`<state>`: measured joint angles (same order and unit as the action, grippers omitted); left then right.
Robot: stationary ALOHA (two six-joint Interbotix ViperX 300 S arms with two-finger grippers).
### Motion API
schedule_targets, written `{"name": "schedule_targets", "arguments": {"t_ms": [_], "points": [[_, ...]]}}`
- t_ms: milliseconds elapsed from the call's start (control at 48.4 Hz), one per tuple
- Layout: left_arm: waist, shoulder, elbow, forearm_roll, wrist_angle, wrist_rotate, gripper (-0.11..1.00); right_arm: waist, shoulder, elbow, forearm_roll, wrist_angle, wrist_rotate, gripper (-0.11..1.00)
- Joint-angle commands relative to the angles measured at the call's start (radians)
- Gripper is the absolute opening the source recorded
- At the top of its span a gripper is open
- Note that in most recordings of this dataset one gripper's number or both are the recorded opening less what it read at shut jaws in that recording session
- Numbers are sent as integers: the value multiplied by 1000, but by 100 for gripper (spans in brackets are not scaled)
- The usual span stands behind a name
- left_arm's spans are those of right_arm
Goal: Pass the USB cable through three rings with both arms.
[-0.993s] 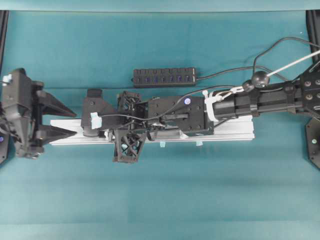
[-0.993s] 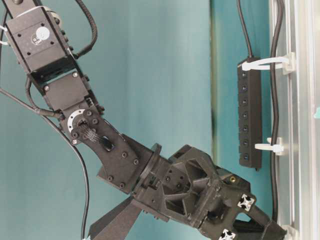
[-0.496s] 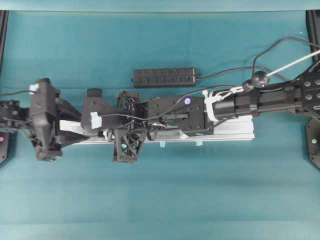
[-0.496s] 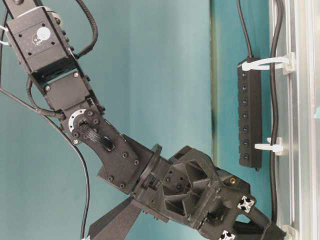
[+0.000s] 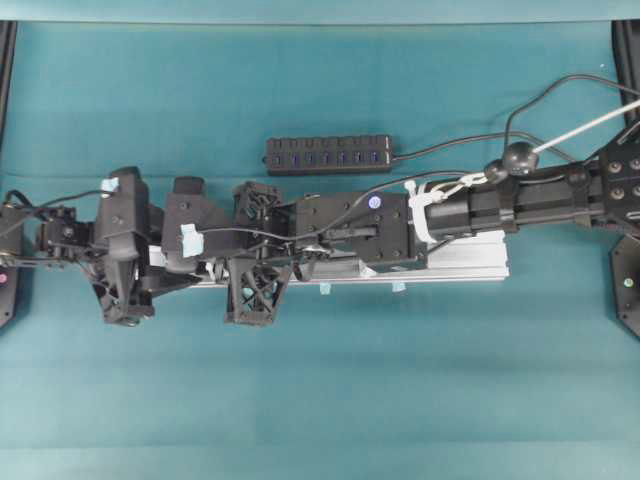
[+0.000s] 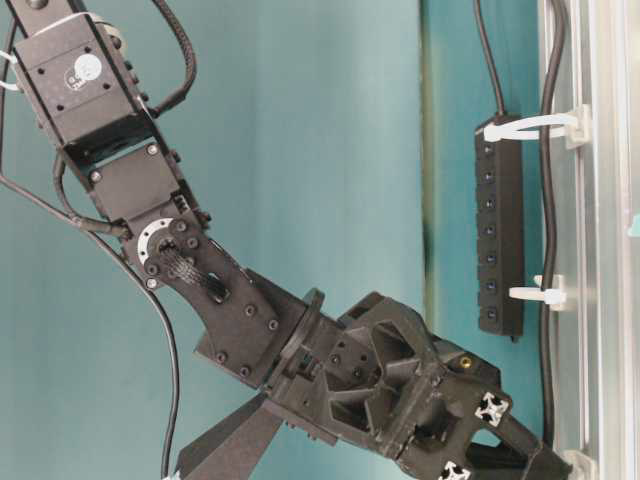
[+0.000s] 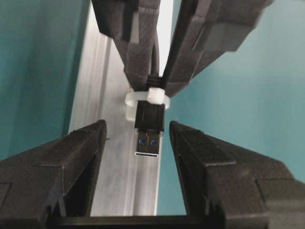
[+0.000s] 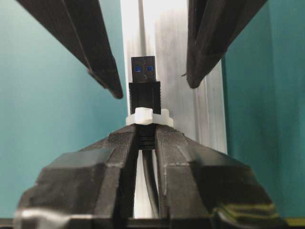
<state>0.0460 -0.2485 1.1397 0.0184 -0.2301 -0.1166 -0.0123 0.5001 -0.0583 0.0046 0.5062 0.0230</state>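
The USB cable's black plug (image 7: 148,136) with its silver tip sticks out of a whitish ring (image 7: 134,100) at the left end of the silver rail (image 5: 460,262). My right gripper (image 8: 147,138) is shut on the cable just behind that ring (image 8: 147,116). My left gripper (image 7: 137,129) is open, one finger on each side of the plug (image 8: 144,78) and touching nothing. In the table-level view the cable (image 6: 548,200) runs along the rail through two more rings (image 6: 528,128) (image 6: 535,294).
A black multi-port hub (image 5: 328,153) lies on the teal cloth behind the rail. Loose black leads curl at the back right (image 5: 540,95). The right arm (image 5: 500,205) lies along the rail and covers most of it.
My left arm has moved right, up to the rail's left end, and its open fingers now flank the plug. The right arm and the cable have not moved.
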Motion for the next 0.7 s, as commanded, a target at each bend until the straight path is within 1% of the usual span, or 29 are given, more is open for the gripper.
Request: {"name": "schedule_targets", "arguments": {"t_ms": [0, 683], "points": [[0, 0, -14, 2, -12, 2, 58, 8, -14, -8, 5, -11, -2, -7], [0, 63, -40, 2, -37, 6, 58, 14, -14, -8, 5, -23, -2, -7]]}}
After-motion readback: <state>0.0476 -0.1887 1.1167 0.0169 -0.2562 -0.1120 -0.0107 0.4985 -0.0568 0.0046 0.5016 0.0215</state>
